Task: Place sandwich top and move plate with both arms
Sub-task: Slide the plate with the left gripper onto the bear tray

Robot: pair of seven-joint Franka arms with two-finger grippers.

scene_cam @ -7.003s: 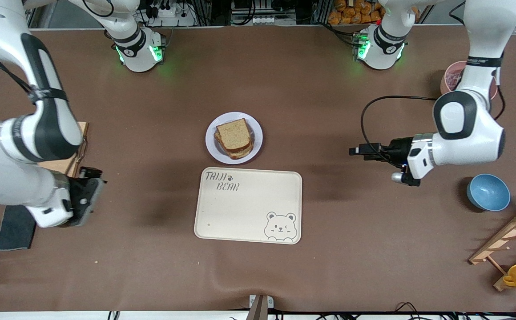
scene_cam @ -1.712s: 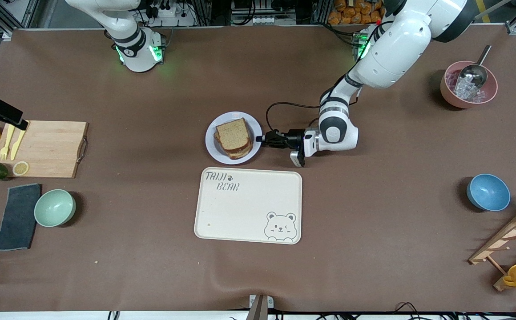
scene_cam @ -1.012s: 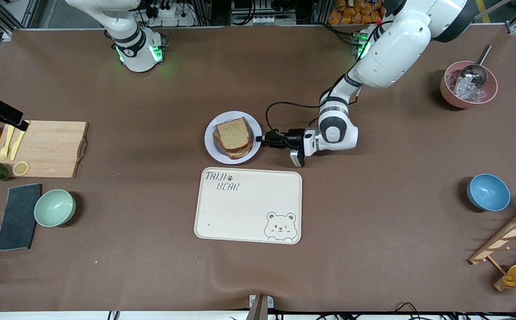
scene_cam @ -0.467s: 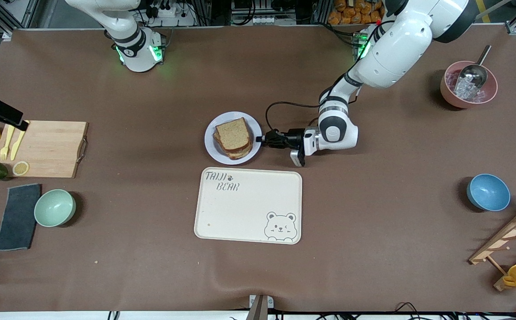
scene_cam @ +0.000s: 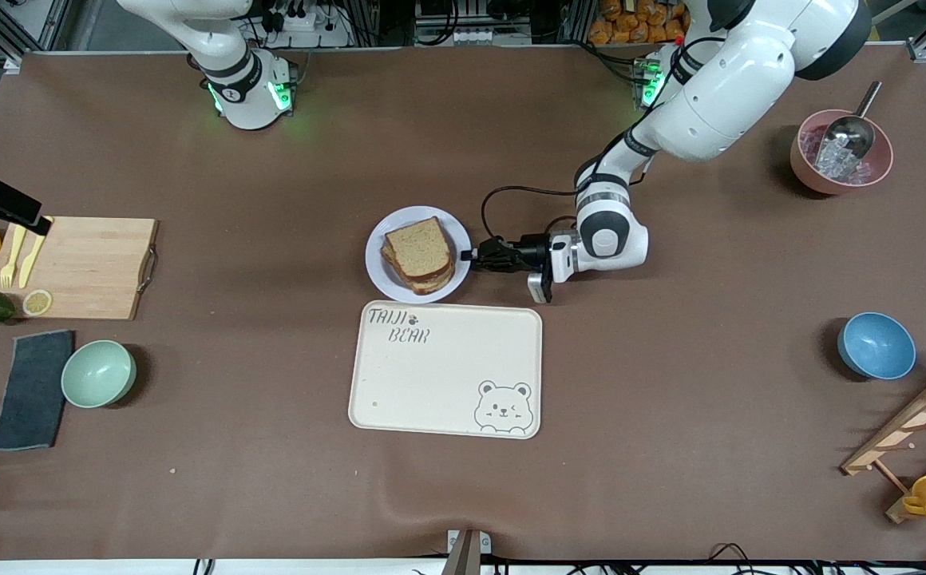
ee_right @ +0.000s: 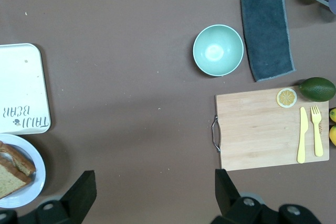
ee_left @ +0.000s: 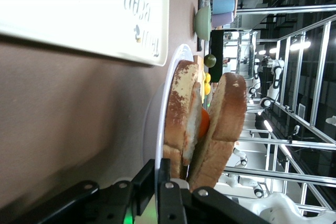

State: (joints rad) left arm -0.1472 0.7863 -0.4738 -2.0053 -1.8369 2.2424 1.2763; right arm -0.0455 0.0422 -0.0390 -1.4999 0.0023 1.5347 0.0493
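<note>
My left hand [scene_cam: 472,257] is low above the worktop, fingers pinched together on the rim of the plate [scene_cam: 377,270] at the edge toward my left arm's end of the worktop. In the left wrist view the plate [ee_left: 167,93] runs edge-on straight into my fingers [ee_left: 169,199], which are clamped on its rim, and the stacked bread sits just past them. The sandwich top [scene_cam: 420,247] lies flat on the stack in the middle of the plate, beside my left hand and not touching it (a little orange filling shows between the slices in the wrist view, where the sandwich top [ee_left: 224,121] leans slightly off the lower slice).

The plate is held a little above the worktop, near its middle, just beside the cream bear-print tray [scene_cam: 447,403] and farther from the front camera than it; whether rim and tray edge touch, I cannot tell.

My right hand [ee_right: 153,191] waits high over the right arm's end of the worktop, its fingers spread wide apart with nothing between them. Below it lie the wooden cutting board [ee_right: 262,129] with a yellow knife [ee_right: 302,135] and fork [ee_right: 316,130], a pale green bowl [ee_right: 218,50] and a dark cloth [ee_right: 266,34]. The plate [ee_right: 30,188] shows at the edge of that view, well apart from my right hand.
</note>
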